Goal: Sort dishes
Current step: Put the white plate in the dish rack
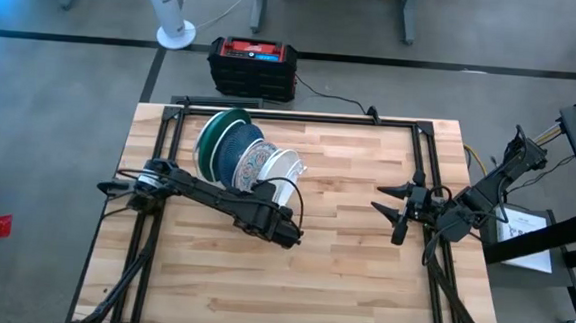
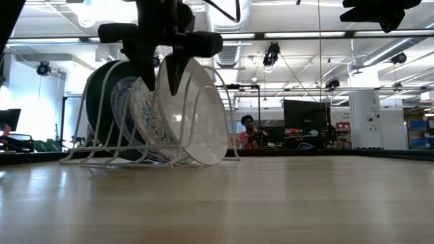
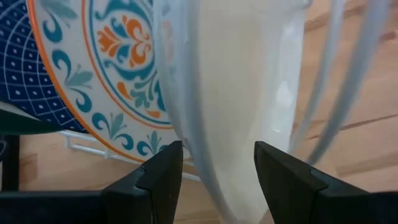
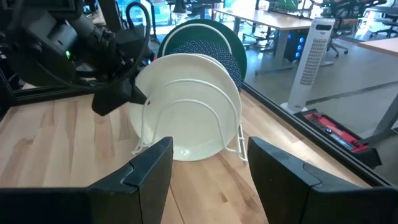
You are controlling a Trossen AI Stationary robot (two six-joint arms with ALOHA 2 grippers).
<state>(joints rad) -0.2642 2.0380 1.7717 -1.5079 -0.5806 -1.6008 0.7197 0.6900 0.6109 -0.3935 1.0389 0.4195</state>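
Note:
Four plates stand on edge in a white wire rack: green, dark blue, floral and plain white. The white plate stands at the rack's right end, with the floral plate behind it. My left gripper is open and comes down over the white plate's upper rim, one finger on each side. My right gripper is open and hovers near the table's right edge, pointing at the rack. My left gripper straddles the white plate's rim from above, one finger on the floral plate's side and the other on the outer side. Whether either finger touches the plate, I cannot tell. The plate stands tilted in the rack.
The rack sits on the far left part of the wooden table. A black frame runs along the table's edges. A black and red box and a white fan base stand on the floor beyond the far edge.

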